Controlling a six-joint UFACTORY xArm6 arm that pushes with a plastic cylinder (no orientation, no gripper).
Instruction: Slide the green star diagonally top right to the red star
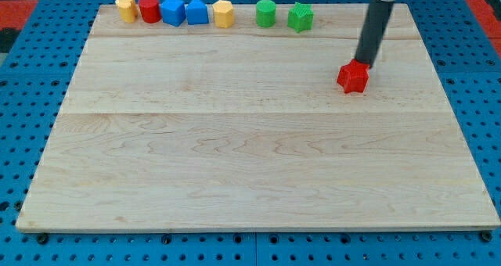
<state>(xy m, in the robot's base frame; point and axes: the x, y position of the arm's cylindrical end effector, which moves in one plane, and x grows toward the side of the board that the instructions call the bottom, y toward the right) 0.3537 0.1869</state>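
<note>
Touching chunky red star (353, 78), my tip (365, 64), pale wooden board (235, 156)

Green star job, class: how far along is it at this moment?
Done: nothing visible; the green star sits in the top row beside the green cylinder. In hand: my tip is beside the red star, far from the green star. Left: the whole slide.

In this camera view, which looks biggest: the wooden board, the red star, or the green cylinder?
1. Wooden board, by far the largest.
2. Red star.
3. Green cylinder, slightly smaller, but it sits farther up the view, so that is unsure.
</note>
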